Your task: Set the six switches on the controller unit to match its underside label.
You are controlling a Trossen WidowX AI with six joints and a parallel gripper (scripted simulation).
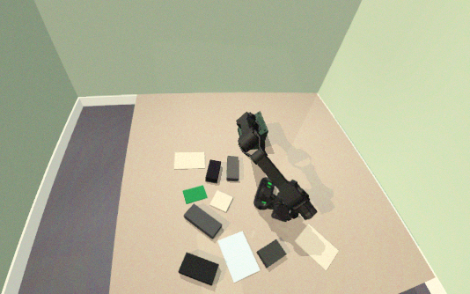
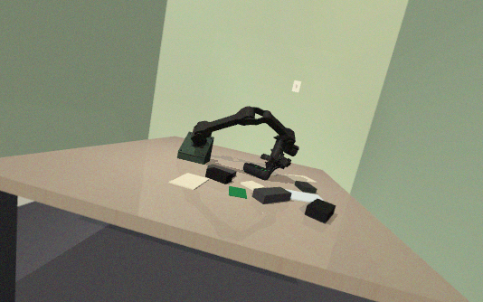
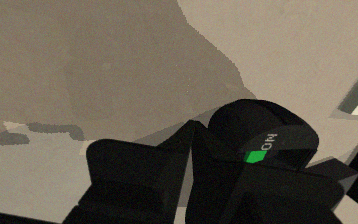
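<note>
The dark controller unit (image 1: 258,192) (image 2: 255,170) (image 3: 250,117) lies beneath the forearm, right of the small cream card in the top view. Green switch ends show on its top. In the wrist view one green end shows beside the lettering ON; the fingers hide most of the other switches. The full row of settings cannot be read. The underside label is not visible. My gripper (image 1: 275,202) (image 2: 270,169) (image 3: 193,125) is shut with nothing between the fingers. Its tips are at the unit's side, close over its top; whether they touch it cannot be told.
A grey block (image 1: 232,168) and a black block (image 1: 213,171) lie toward the arm's base. A green card (image 1: 194,194), a small cream card (image 1: 221,201) and a long grey block (image 1: 202,221) lie left. A white sheet (image 1: 238,256) and a dark block (image 1: 271,253) lie in front.
</note>
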